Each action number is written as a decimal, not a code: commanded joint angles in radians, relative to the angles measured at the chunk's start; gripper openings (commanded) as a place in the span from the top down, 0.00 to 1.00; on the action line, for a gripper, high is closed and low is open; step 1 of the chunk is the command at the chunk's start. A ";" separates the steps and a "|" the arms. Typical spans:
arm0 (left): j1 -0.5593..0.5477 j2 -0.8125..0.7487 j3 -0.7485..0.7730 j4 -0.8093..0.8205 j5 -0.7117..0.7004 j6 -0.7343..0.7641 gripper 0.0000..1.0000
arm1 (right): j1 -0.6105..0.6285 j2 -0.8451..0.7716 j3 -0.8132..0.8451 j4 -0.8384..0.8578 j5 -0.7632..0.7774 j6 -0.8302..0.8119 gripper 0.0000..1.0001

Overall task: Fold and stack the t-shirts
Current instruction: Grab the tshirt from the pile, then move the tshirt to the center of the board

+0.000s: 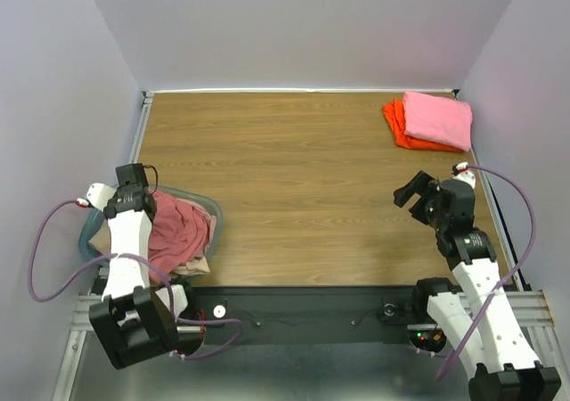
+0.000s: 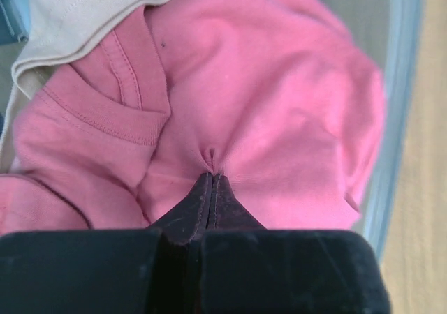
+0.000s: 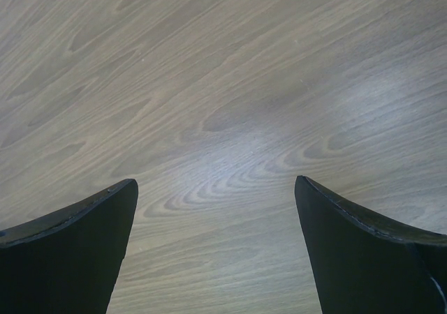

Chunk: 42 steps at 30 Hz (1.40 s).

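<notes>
Left side: I have the left gripper (image 2: pixel 211 173) down inside the translucent blue-green plastic basket (image 1: pixel 212 208), which sits at the near left edge of the wood-grain table (image 1: pixel 303 178). Its jaws are pressed fully together on a small pucker of the dusty salmon-red cotton t-shirt (image 2: pixel 279 98), and short creases run out from the tips. That shirt lies crumpled in the basket, its ribbed collar toward the left of the wrist view. A beige cotton t-shirt (image 2: pixel 77 21) overlaps its upper left part. In the overhead view, beige cloth also shows at the basket's near side, under the red one.

Right side: the right gripper (image 3: pixel 216 202) is over the table with its jaws spread wide and nothing in them. Only wood grain shows between its fingers.

Far right corner: a pink folded t-shirt (image 1: pixel 438 118) lies on top of an orange folded t-shirt (image 1: pixel 396 125), whose edge shows along the stack's left side. This stack is beyond the right gripper and well apart from the basket.
</notes>
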 commanded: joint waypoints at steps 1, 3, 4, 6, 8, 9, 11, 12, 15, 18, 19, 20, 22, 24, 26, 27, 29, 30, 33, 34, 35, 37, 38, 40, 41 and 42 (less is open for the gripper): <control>0.003 -0.127 0.028 0.016 -0.002 0.043 1.00 | 0.002 -0.021 -0.006 0.021 0.033 -0.007 0.00; 0.003 -0.209 0.050 0.039 0.031 0.078 1.00 | 0.002 -0.027 -0.005 0.021 0.033 -0.007 0.00; 0.003 -0.238 0.071 0.078 0.086 0.133 1.00 | 0.004 -0.029 -0.005 0.021 0.035 -0.007 0.00; 0.003 -0.310 0.096 0.106 0.123 0.167 1.00 | 0.002 -0.035 -0.005 0.021 0.038 -0.010 0.00; 0.004 -0.353 0.152 0.109 0.157 0.185 1.00 | 0.004 -0.046 -0.008 0.021 0.041 -0.007 0.00; 0.003 -0.356 0.172 0.112 0.177 0.187 1.00 | 0.004 -0.049 -0.008 0.021 0.044 -0.007 0.00; 0.001 -0.352 0.226 0.161 0.325 0.228 1.00 | 0.002 -0.054 -0.003 0.021 0.046 -0.004 0.00; 0.001 -0.344 0.243 0.187 0.388 0.242 1.00 | 0.002 -0.054 -0.002 0.021 0.046 -0.004 0.00; -0.019 -0.304 0.340 0.238 0.524 0.251 1.00 | 0.002 -0.058 -0.002 0.021 0.042 -0.004 0.00; -0.051 -0.258 0.462 0.307 0.626 0.268 1.00 | 0.004 -0.060 -0.002 0.021 0.042 -0.006 0.00; -0.062 -0.240 0.537 0.341 0.690 0.270 1.00 | 0.004 -0.060 0.001 0.021 0.047 -0.001 0.00; -0.076 -0.221 0.577 0.353 0.714 0.267 1.00 | 0.004 -0.058 0.001 0.021 0.047 0.002 0.00; -0.155 -0.155 0.657 0.379 0.732 0.264 1.00 | 0.002 -0.052 0.004 0.021 0.047 0.008 0.00; -0.296 -0.094 0.760 0.418 0.679 0.268 1.00 | 0.004 -0.047 0.006 0.021 0.046 0.014 0.00; -0.429 -0.059 0.814 0.492 0.624 0.287 1.00 | 0.004 -0.046 0.008 0.021 0.049 0.019 0.00; -0.479 -0.002 0.841 0.507 0.623 0.296 1.00 | 0.004 -0.046 0.011 0.021 0.053 0.019 0.00; -0.650 0.117 0.953 0.507 0.588 0.336 1.00 | 0.004 -0.052 0.012 0.022 0.059 0.020 0.00; -0.706 0.163 1.001 0.496 0.570 0.351 1.00 | 0.002 -0.055 0.014 0.021 0.062 0.020 0.00; -0.893 0.331 1.212 0.439 0.522 0.402 1.00 | 0.002 -0.073 0.020 0.019 0.067 0.011 0.00; -0.921 0.358 1.292 0.432 0.512 0.406 1.00 | 0.002 -0.078 0.023 0.018 0.072 0.005 0.00; -0.944 0.397 1.344 0.433 0.519 0.399 1.00 | 0.002 -0.092 0.030 0.010 0.078 0.003 0.00; -0.945 0.412 1.366 0.432 0.504 0.402 1.00 | 0.002 -0.101 0.041 -0.007 0.087 0.002 0.00; -0.945 0.405 1.362 0.426 0.472 0.406 1.00 | 0.002 -0.107 0.050 -0.026 0.093 0.003 0.00; -0.945 0.376 1.316 0.413 0.359 0.408 1.00 | 0.004 -0.115 0.067 -0.053 0.124 0.006 0.00; -0.944 0.341 1.232 0.396 0.194 0.397 1.00 | 0.002 -0.120 0.086 -0.065 0.136 0.009 0.00; -0.932 0.328 1.186 0.384 0.106 0.384 1.00 | 0.004 -0.126 0.095 -0.094 0.163 0.014 0.00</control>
